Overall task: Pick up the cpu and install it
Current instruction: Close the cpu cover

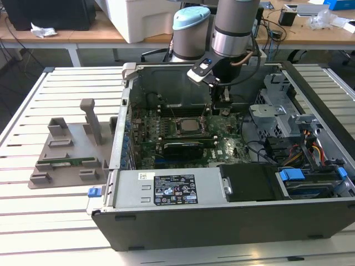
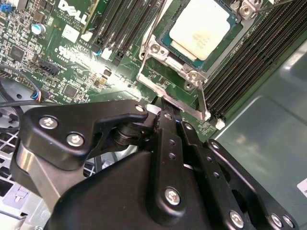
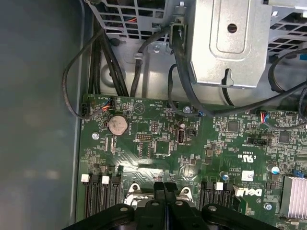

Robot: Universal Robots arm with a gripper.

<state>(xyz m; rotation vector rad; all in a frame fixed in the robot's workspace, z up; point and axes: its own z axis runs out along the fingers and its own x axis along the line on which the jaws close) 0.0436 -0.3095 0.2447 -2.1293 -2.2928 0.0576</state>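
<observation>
The cpu (image 1: 187, 126) (image 2: 201, 28), a silvery square plate with a thin green rim, lies flat in the black socket frame (image 2: 192, 79) on the green motherboard (image 1: 166, 119) inside the open computer case. My gripper (image 1: 219, 105) (image 2: 161, 103) (image 3: 164, 186) hangs inside the case, just to the exterior view's right of the socket. Its two black fingers are pressed together and hold nothing. In the second wrist view the fingertips end at the metal bracket on the socket's edge, beside the cpu and not over it. Whether they touch the bracket I cannot tell.
Dark memory slots (image 2: 249, 62) flank the socket. A metal drive cage (image 1: 277, 113) (image 3: 225, 43) and cables (image 3: 96, 62) fill the case on the exterior view's right. The power supply (image 1: 177, 188) lies along the near wall. A grey fixture (image 1: 69, 158) with a green memory stick sits on the slatted table.
</observation>
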